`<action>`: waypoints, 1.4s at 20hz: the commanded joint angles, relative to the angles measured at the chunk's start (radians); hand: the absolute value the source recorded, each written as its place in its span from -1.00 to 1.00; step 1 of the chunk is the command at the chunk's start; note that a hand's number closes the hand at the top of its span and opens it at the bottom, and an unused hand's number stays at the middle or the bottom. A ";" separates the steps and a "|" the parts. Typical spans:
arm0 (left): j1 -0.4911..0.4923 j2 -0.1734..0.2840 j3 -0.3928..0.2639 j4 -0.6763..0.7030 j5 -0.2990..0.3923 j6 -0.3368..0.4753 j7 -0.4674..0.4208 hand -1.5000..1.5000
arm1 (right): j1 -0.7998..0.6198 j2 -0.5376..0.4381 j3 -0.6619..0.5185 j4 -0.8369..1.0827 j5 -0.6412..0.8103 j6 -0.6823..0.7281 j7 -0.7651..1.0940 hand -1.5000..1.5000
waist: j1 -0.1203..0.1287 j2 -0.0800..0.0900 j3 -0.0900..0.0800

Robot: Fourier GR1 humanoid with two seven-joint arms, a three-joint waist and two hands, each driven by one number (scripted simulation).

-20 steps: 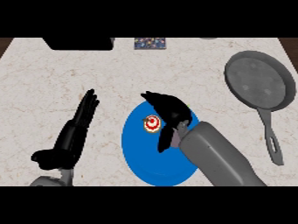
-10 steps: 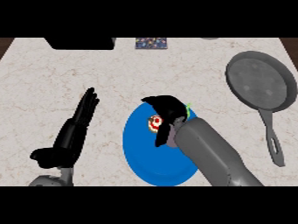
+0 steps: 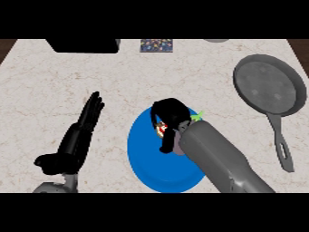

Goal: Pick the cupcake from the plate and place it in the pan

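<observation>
Right hand curls round cupcake on plate; pan awaits. Left hand rests, fingers straight together.

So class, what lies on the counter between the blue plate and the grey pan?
In the head view, nothing: only bare marble counter separates the blue plate from the grey pan.

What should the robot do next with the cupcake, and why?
Probably lift it straight up off the blue plate. The right hand is curled round the cupcake, which is mostly hidden and seems not yet off the plate. The grey pan sits apart to the right, so it needs lifting before moving over. The left hand rests open at the left.
</observation>
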 commanded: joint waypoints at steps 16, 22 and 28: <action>-0.022 -0.007 0.039 0.004 0.004 -0.026 0.022 0.00 | -0.190 -0.033 -0.283 0.137 0.233 -0.547 0.689 1.00 | 0.009 0.015 -0.001; -0.007 -0.015 0.011 -0.026 -0.007 -0.031 0.036 0.00 | -0.366 -0.042 -0.287 0.162 0.390 -0.689 0.905 1.00 | 0.013 0.013 0.001; 0.000 -0.007 0.039 0.004 -0.006 -0.035 0.007 0.00 | -0.321 -0.039 -0.342 0.139 0.463 -0.828 0.993 1.00 | -0.007 0.012 0.001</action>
